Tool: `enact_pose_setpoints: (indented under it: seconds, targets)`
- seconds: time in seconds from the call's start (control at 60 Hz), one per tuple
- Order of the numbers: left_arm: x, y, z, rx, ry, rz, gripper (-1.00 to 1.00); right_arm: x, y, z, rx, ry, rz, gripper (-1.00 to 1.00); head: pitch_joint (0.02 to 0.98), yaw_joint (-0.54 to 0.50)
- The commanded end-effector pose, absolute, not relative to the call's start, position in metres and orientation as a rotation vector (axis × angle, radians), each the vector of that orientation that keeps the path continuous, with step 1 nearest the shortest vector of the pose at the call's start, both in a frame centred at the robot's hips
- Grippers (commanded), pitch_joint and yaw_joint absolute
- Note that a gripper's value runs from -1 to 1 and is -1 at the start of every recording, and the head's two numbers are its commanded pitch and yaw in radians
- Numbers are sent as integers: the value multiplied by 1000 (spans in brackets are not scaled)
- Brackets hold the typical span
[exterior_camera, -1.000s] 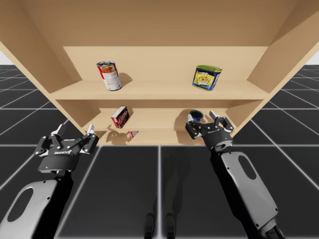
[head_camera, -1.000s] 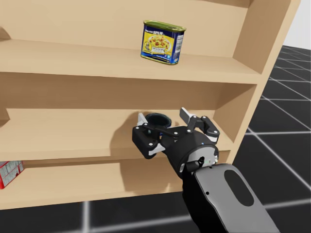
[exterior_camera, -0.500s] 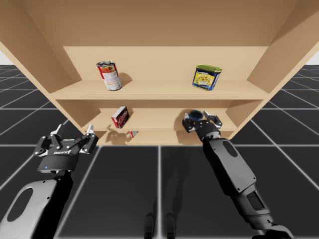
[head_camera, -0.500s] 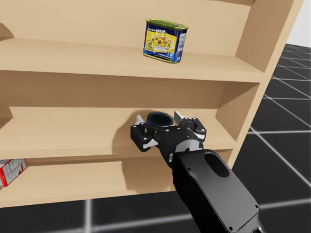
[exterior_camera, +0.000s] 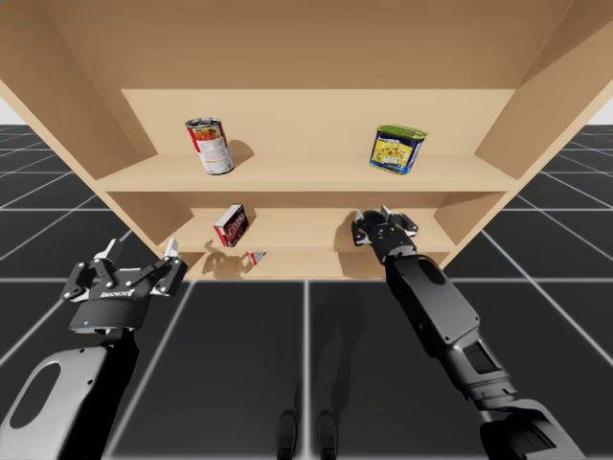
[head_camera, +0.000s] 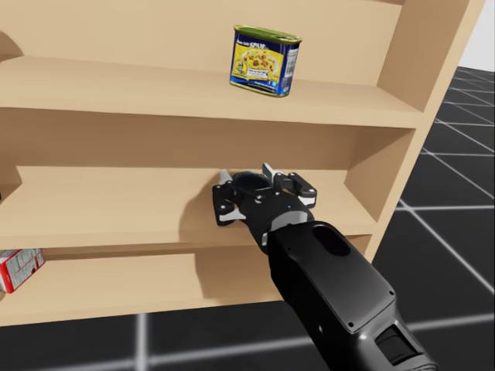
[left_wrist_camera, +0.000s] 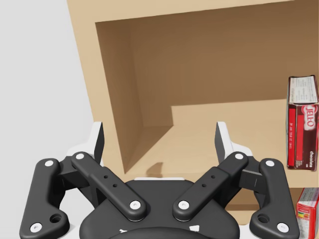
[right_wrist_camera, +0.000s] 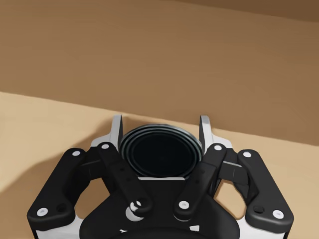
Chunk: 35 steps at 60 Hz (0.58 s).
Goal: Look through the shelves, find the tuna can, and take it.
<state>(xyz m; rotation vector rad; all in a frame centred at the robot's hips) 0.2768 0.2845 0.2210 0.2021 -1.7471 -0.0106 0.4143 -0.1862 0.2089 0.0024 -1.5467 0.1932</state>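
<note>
Closing the right gripper (right_wrist_camera: 161, 127) on the tuna can (right_wrist_camera: 158, 159), a low round dark tin sitting on the middle shelf (head_camera: 116, 209), toward its right end and near the back wall. Reaching noticeably deeper into the shelf than a second ago, with the forearm now stretching in from the near right. Narrowing the claw at the same time: going from a wide spread, with the tin loose between the fingers, to a snug fit around it. Pressing both fingers (right_wrist_camera: 117, 130) against the tin's rim from opposite sides, judging by the right wrist view. Not lifting yet, with the tin apparently sitting flat on the board.

Holding the left gripper (left_wrist_camera: 159, 132) exactly as before: spread wide, gripping nothing, hovering in front of the shelf's near left corner, well apart from the tin. Pointing it into the left compartment, with a red box (left_wrist_camera: 301, 122) standing further in, off to the right of its fingers, and a second red box (left_wrist_camera: 307, 214) lower down.

Leaving the upper shelf alone, with the red-labelled round can (exterior_camera: 209, 145) at its left and the blue-and-yellow rectangular can (head_camera: 265, 59) at its right, directly above the working arm.

Treating the search as finished and the grasp as probably made. Needing next a small lift and a straight pull toward the near side, minding the shelf board overhead.
</note>
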Motion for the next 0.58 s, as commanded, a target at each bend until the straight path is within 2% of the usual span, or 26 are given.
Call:
enact_pose_setpoints:
  seconds: [0.017,0.267,0.383,0.4,0.467,0.533,0.583]
  targets:
    - [277,284,221,201,-1749,-11,-1000,408,-195,190,-39,-1508,124,1000,558,-276]
    - [277,284,221,203,-1750,-10,-1000,372,-205,217,-39,-1566,114,1000,557,-278]
    - [277,284,221,202,-1750,-11,-1000,343,-209,231,-12,-1593,102,1000,556,-280]
    - [277,284,221,203,-1750,-11,-1000,332,-209,234,-18,-1606,114,1000,555,-281]
    - [277,285,221,203,-1749,-10,-1000,318,-208,239,-9,-1616,119,1000,553,-283]
    - [277,284,221,202,-1750,-10,-1000,292,-207,247,-7,-1637,154,1000,550,-286]
    - [277,284,221,202,-1750,-11,-1000,282,-206,250,-8,-1642,168,1000,550,-286]
